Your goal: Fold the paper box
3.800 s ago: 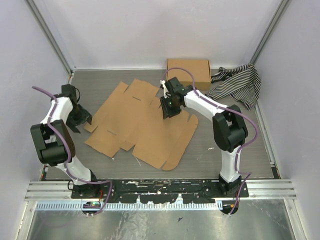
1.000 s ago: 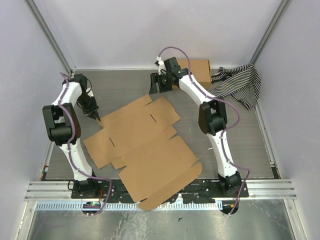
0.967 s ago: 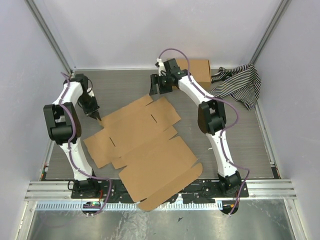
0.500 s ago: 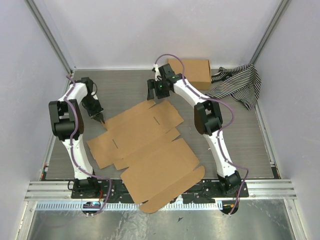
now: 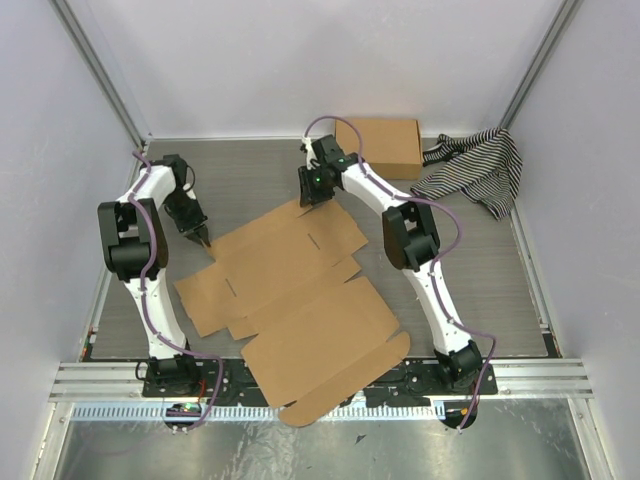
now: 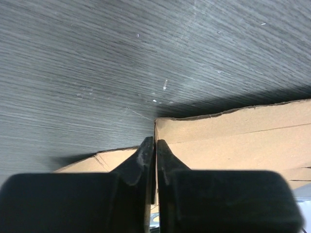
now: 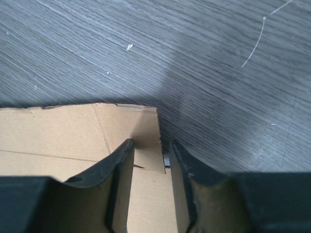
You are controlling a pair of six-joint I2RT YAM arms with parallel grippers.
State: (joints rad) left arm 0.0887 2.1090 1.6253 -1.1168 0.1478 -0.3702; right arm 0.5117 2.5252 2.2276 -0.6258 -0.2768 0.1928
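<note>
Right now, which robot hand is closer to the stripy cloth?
Right. The right gripper sits at the paper box's far edge, mid-table, left of the striped cloth. The left gripper is at the box's left corner, much farther left.

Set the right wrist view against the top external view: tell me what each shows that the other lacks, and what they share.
Only the right wrist view shows the right tool open, its fingers straddling a corner tab of the paper box. Only the top external view shows the sheet spread flat, the left tool at its left corner, and the formed cardboard box and the striped cloth at the back. Both show the paper box's far edge on the grey table.
</note>
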